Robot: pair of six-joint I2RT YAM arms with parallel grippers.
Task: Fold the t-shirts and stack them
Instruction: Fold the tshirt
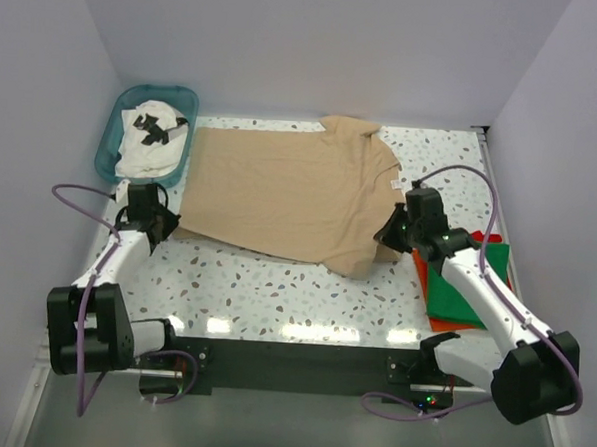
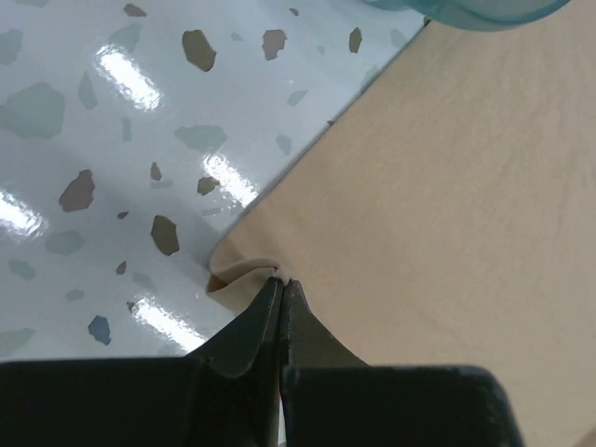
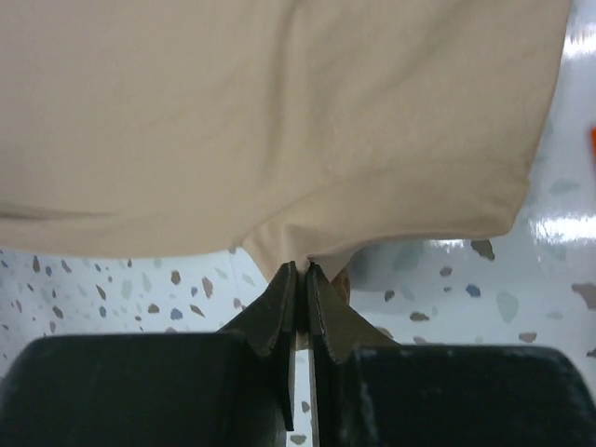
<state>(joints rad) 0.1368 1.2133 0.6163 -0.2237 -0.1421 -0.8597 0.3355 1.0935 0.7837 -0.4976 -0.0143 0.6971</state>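
Left end effector (image 2: 281, 279), right end effector (image 3: 300, 265) pinch tan t-shirt (image 1: 280, 193) | t-shirts (image 1: 465, 297) seen: 4

The tan t-shirt (image 1: 290, 198) is a plain, even beige with no print. The green t-shirt (image 1: 449, 312) is solid green, with the red-orange t-shirt (image 1: 422, 273) showing as a bright strip at its edge. The white t-shirt (image 1: 152, 146) carries black print and lies in a translucent teal basket (image 1: 107, 145). The table (image 1: 275, 292) is glossy white terrazzo flecked with grey, brown and blue. The left gripper (image 2: 281, 284) and right gripper (image 3: 300, 270) are black, and the cables (image 1: 75, 197) are purple.
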